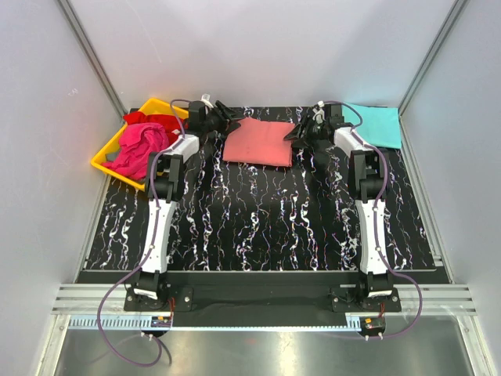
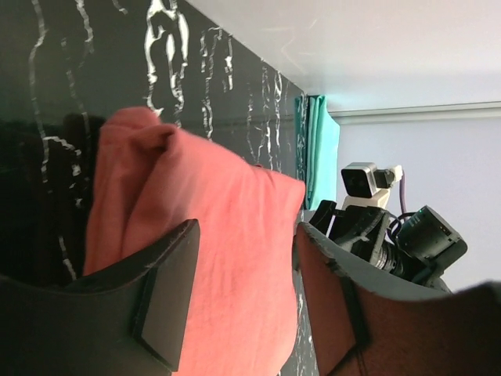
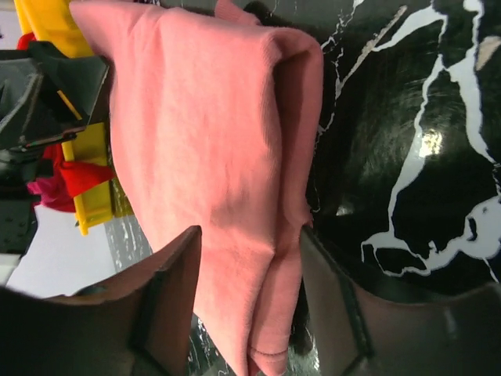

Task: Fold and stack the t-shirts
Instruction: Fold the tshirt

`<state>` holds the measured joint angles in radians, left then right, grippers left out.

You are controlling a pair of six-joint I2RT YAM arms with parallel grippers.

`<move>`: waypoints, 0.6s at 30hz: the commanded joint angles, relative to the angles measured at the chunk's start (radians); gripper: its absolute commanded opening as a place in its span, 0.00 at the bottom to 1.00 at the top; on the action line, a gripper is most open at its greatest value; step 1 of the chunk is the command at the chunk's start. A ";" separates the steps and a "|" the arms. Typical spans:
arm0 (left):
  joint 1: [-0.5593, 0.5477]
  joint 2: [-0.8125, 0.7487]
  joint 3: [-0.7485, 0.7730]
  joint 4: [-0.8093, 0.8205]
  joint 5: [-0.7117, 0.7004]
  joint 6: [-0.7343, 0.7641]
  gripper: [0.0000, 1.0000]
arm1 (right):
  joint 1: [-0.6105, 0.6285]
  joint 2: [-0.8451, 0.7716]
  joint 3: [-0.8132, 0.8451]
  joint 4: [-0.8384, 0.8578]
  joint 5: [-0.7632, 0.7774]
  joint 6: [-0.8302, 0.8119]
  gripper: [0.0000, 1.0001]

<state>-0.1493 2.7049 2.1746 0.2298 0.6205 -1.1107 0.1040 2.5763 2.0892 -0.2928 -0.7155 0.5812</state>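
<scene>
The salmon-pink t-shirt lies folded into a rectangle at the back middle of the marbled black mat. My left gripper is open at its far left corner. In the left wrist view the pink cloth shows between the spread fingers. My right gripper is open at the shirt's right edge. In the right wrist view the folded edge lies between the fingers. The turquoise t-shirt lies folded flat at the back right. The magenta t-shirt and the red t-shirt lie crumpled in the yellow tray.
The yellow tray sits at the back left, on the mat. Grey walls close in the back and both sides. The turquoise t-shirt also shows in the left wrist view, behind the right arm's wrist camera.
</scene>
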 commanded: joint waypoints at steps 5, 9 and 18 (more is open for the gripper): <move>0.001 -0.226 -0.019 -0.003 0.004 0.052 0.63 | 0.005 -0.212 -0.104 -0.006 0.068 -0.075 0.71; 0.002 -0.390 -0.117 -0.191 0.018 0.219 0.64 | 0.022 -0.287 -0.214 -0.046 0.086 -0.159 0.82; -0.009 -0.527 -0.392 -0.516 -0.086 0.557 0.61 | 0.045 -0.249 -0.255 -0.085 0.120 -0.205 0.84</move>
<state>-0.1509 2.1437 1.8343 -0.1173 0.5896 -0.7040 0.1398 2.3249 1.8381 -0.3557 -0.6186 0.4129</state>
